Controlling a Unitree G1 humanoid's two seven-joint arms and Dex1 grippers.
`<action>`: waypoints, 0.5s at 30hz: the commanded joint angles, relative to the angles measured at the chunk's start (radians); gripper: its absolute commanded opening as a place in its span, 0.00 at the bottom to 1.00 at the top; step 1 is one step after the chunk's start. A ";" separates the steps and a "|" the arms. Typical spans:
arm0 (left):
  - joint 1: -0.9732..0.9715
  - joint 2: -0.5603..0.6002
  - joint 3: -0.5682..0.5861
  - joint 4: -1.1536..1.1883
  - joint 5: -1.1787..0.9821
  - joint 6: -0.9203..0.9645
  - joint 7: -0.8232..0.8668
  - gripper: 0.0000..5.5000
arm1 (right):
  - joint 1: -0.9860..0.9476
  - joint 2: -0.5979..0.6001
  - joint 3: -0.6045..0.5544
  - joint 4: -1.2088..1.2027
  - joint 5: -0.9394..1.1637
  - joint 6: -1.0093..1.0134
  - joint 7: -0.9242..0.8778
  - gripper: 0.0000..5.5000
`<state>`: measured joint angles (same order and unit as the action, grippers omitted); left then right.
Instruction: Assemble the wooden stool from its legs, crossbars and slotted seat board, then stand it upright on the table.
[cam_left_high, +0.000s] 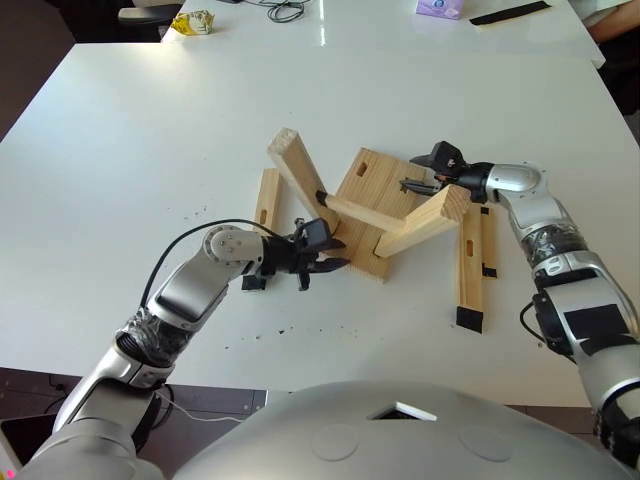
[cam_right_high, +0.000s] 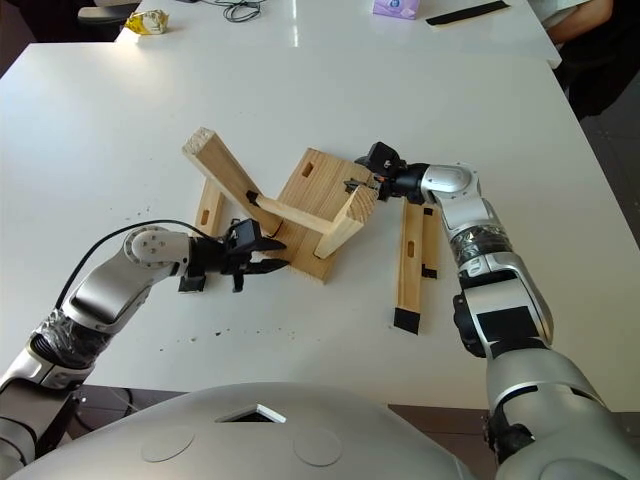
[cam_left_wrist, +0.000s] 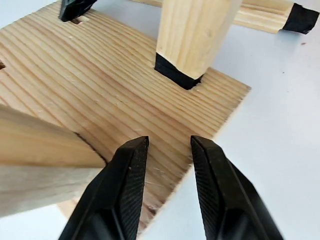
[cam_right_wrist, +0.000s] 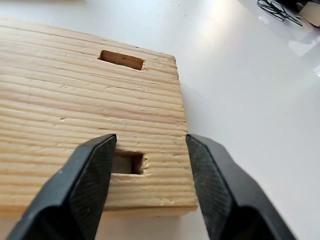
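A spare leg lies on the table left of the flat board, at whose near corner the left gripper is released; two legs sit in its slots, joined by a crossbar; the right gripper, released, straddles an empty slot; two bars lie rightmost.

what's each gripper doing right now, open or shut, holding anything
Left gripper: open, empty, at the seat board's edge.
Right gripper: open, empty, over a slot in the seat board.
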<state>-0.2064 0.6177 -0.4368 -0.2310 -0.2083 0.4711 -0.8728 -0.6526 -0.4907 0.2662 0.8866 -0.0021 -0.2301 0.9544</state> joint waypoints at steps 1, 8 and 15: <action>-0.039 -0.004 0.001 0.088 0.067 0.007 0.021 0.29 | 0.079 -0.041 0.028 -0.055 -0.038 0.030 0.085 0.47; -0.045 0.023 0.010 0.190 0.122 -0.076 0.001 0.29 | 0.153 -0.093 0.035 -0.325 -0.005 0.107 0.177 0.47; -0.113 0.003 0.014 0.360 0.164 -0.256 -0.027 0.29 | 0.249 -0.145 0.041 -0.569 0.013 0.210 0.258 0.47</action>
<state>-0.3061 0.6154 -0.4122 0.0171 -0.1167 0.2281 -0.8988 -0.4427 -0.6081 0.2933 0.3713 0.0081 -0.0536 1.1823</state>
